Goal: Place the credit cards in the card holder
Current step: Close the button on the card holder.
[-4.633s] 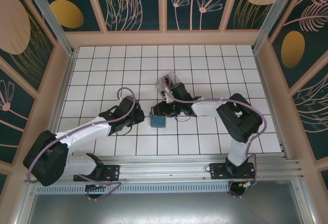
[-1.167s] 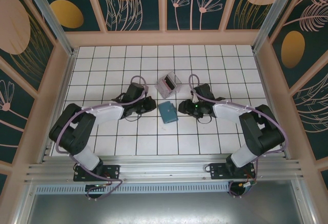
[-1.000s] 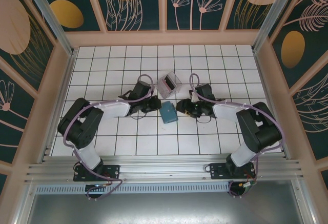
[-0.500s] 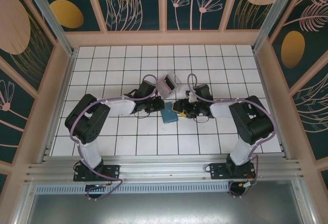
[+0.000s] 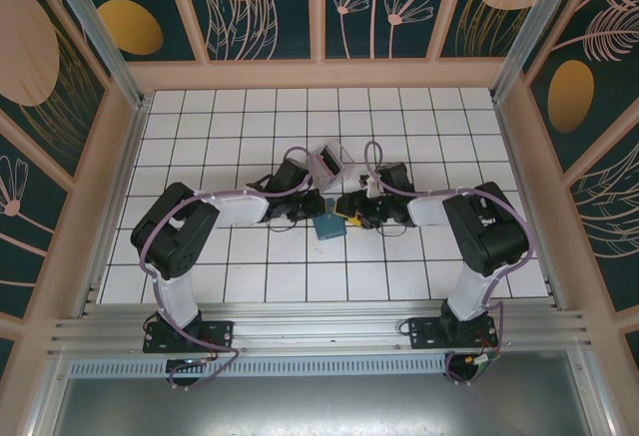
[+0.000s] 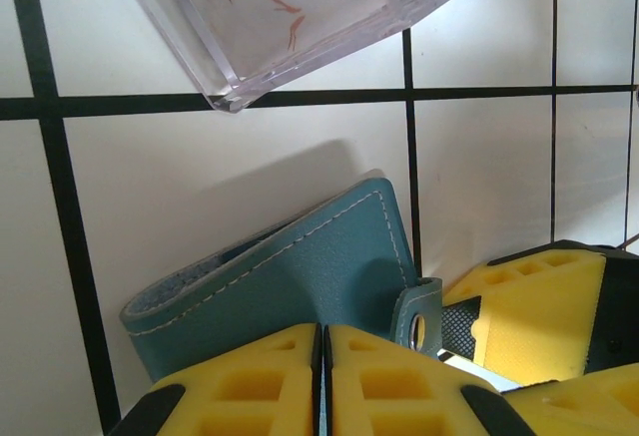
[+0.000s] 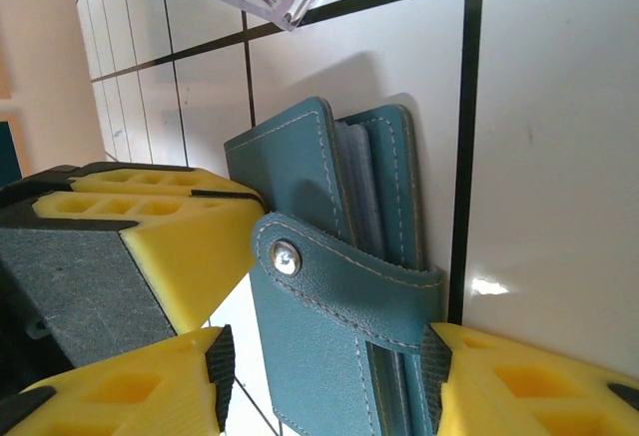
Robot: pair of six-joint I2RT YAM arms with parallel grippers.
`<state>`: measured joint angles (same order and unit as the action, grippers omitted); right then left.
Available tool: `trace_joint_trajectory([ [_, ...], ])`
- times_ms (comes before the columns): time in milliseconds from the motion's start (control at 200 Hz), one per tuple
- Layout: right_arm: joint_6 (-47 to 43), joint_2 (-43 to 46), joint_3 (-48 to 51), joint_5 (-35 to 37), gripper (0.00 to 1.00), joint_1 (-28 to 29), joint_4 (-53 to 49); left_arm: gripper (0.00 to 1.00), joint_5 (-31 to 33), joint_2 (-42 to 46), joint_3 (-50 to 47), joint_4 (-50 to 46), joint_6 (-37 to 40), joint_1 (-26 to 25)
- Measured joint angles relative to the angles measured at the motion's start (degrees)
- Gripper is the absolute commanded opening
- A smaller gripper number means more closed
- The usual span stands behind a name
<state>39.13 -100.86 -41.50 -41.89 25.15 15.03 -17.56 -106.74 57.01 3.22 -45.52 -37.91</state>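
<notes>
**White shells, black joints, yellow fingers**

My left arm and right arm match: glossy white link shells between bulky black joint housings, each trailed by a looping lilac cable. Black base plates fix them to the aluminium rail at six o'clock in the overhead view. My left gripper and right gripper carry yellow plastic fingers with moulded rectangular recesses and black textured pads.
</notes>
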Motion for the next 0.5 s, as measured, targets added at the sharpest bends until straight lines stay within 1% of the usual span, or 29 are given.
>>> trace_joint_trajectory([
  [140, -0.3, 0.2, 0.0, 0.3, 0.55, -0.4, -0.7, 0.13, 0.0, 0.0, 0.0, 0.0, -0.2, 0.0],
  [350, -2.6, 0.6, -2.5, 5.4, 0.55, -1.6, -5.6, 0.13, 0.0, 0.0, -0.9, 1.6, -0.9, 0.0],
  [500, -2.6, -1.5, -4.5, 3.9, 0.53, -1.9, -6.3, 0.13, 0.0, 0.0, -1.3, 2.6, -1.3, 0.0],
])
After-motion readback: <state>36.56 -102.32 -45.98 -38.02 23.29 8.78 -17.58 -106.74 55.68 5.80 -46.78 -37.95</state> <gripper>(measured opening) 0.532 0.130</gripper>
